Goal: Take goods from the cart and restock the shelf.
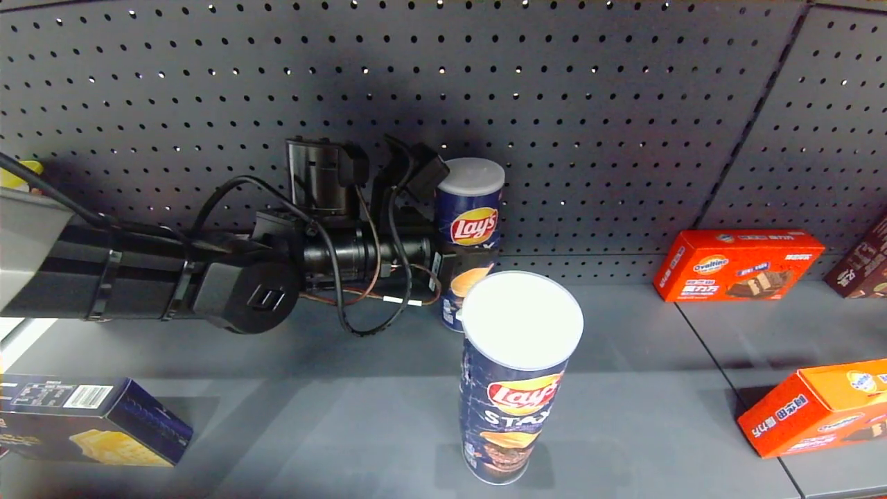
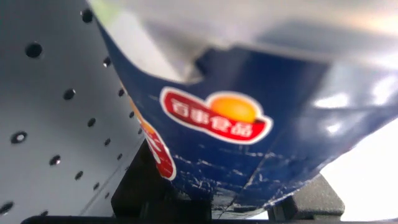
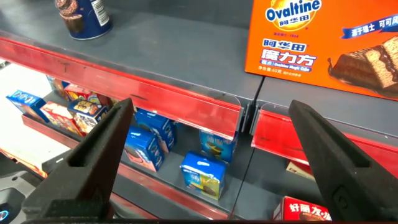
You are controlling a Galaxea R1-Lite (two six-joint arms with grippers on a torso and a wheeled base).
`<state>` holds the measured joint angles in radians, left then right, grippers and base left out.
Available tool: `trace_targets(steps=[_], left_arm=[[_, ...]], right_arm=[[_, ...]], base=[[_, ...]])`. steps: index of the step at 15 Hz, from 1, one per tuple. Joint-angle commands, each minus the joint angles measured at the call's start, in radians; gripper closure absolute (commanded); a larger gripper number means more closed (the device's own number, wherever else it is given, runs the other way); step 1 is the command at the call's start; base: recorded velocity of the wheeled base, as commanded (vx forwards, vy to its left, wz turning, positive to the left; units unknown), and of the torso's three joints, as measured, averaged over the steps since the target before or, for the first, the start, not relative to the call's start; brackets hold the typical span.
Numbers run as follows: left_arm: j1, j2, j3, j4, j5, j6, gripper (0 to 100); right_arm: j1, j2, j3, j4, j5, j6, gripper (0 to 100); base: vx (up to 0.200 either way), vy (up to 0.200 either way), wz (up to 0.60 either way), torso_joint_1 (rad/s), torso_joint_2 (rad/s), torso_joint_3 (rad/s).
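Along the shelf's left end lay a dark blue box [image 1: 90, 419], flat and well apart from the work. Next came the left arm [image 1: 138, 277], stretched level across the shelf [image 1: 332, 388] toward the pegboard [image 1: 554, 83]. The left fingers [image 2: 143, 193] were closed on the lower body of the rear can [image 1: 470, 222], which stood upright close against the pegboard. The wrist view showed them hugging its blue wall on both sides. Whether the can's base was already bearing on the shelf was hard to tell, since the front can [image 1: 516, 388] hid part of it. That front can stood upright nearer the shelf edge, just before the rear one and slightly to its right.

Farther right lay the rear orange box [image 1: 738, 265] by the pegboard, the front orange box [image 1: 818, 409] nearer the edge, and a brown box [image 1: 859, 267] at the far end. The right fingers [image 3: 93, 162] were spread wide and held nothing, hanging before the red rail [image 3: 174, 102] of the shelf front.

The step in hand looked like setting the rear can down. To do it well, the can should be settled flat before the grip eases. The fingers should open only enough to clear its wall. The arm should then draw straight back leftward rather than forward, so that nothing brushes the front can.
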<state>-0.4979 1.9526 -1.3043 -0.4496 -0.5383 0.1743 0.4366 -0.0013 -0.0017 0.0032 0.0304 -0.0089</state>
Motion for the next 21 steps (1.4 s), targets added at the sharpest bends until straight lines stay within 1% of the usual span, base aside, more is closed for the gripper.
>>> trace_targets(steps=[1, 4, 6, 7, 10, 14, 15, 16, 17, 18, 19, 20, 21], left_arm=[[-0.002, 0.016, -0.02, 0.0, 0.0, 0.001, 100], [-0.013, 0.031, -0.024, -0.001, 0.0, 0.002, 100], [-0.013, 0.031, -0.012, -0.026, 0.001, 0.002, 100], [-0.013, 0.031, -0.012, -0.032, 0.004, 0.002, 0], [-0.011, 0.02, 0.025, -0.051, 0.004, 0.002, 0], [-0.008, -0.07, 0.158, -0.115, 0.009, 0.001, 0], [-0.008, -0.07, 0.158, -0.115, 0.009, 0.001, 0], [-0.007, -0.136, 0.252, -0.146, 0.012, 0.001, 0], [-0.005, -0.173, 0.304, -0.164, 0.017, -0.001, 0], [-0.005, -0.195, 0.333, -0.173, 0.024, -0.001, 0], [-0.004, -0.242, 0.402, -0.192, 0.057, -0.001, 0], [-0.004, -0.273, 0.444, -0.21, 0.086, -0.002, 0], [-0.004, -0.284, 0.456, -0.216, 0.098, -0.002, 0]], right_arm=[[0.001, 0.001, 0.0, 0.0, 0.0, 0.0, 0], [0.001, 0.001, 0.0, 0.0, 0.0, 0.0, 0], [0.001, 0.001, 0.0, 0.0, 0.0, 0.0, 0], [0.001, 0.001, 0.0, 0.0, 0.002, 0.0, 0], [0.001, 0.001, 0.0, 0.0, 0.002, 0.0, 0], [0.001, 0.001, 0.0, 0.0, 0.0, 0.0, 0], [0.001, 0.001, 0.0, 0.0, 0.0, 0.0, 0], [0.001, 0.001, 0.0, 0.0, 0.0, 0.0, 0], [0.001, 0.001, 0.0, 0.0, 0.002, 0.0, 0], [0.001, 0.001, 0.0, 0.0, 0.0, 0.0, 0], [0.001, 0.001, 0.0, 0.0, 0.0, 0.0, 0], [0.001, 0.001, 0.0, 0.0, 0.0, 0.0, 0], [0.001, 0.001, 0.0, 0.0, 0.0, 0.0, 0]], base=[[0.0, 0.0, 0.0, 0.0, 0.0, 0.0], [0.0, 0.0, 0.0, 0.0, 0.0, 0.0], [0.0, 0.0, 0.0, 0.0, 0.0, 0.0], [0.0, 0.0, 0.0, 0.0, 0.0, 0.0], [0.0, 0.0, 0.0, 0.0, 0.0, 0.0], [0.0, 0.0, 0.0, 0.0, 0.0, 0.0], [0.0, 0.0, 0.0, 0.0, 0.0, 0.0], [0.0, 0.0, 0.0, 0.0, 0.0, 0.0], [0.0, 0.0, 0.0, 0.0, 0.0, 0.0], [0.0, 0.0, 0.0, 0.0, 0.0, 0.0], [0.0, 0.0, 0.0, 0.0, 0.0, 0.0], [0.0, 0.0, 0.0, 0.0, 0.0, 0.0], [0.0, 0.0, 0.0, 0.0, 0.0, 0.0]])
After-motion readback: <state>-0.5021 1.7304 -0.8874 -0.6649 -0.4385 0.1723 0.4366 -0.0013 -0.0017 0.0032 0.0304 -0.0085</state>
